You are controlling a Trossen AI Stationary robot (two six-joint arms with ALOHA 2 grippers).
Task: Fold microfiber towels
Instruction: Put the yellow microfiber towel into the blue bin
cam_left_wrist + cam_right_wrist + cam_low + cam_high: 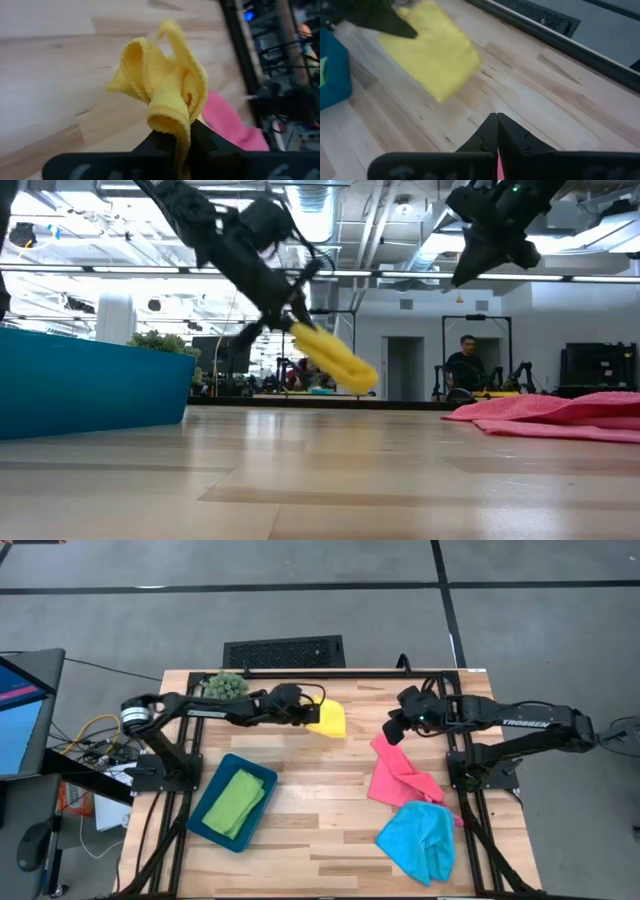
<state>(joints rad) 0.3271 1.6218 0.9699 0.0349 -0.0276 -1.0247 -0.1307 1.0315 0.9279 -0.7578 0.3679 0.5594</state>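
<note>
The left gripper is pinching the yellow towel, which is hanging off its tips clear of the table, while the right gripper, pressed shut, is hovering well apart over the pink towel.

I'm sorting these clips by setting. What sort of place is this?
Probably a robotics lab or open workshop: two arms mounted at a wooden table, an industrial ceiling with strip lights, and a person at another rig farther back.
</note>
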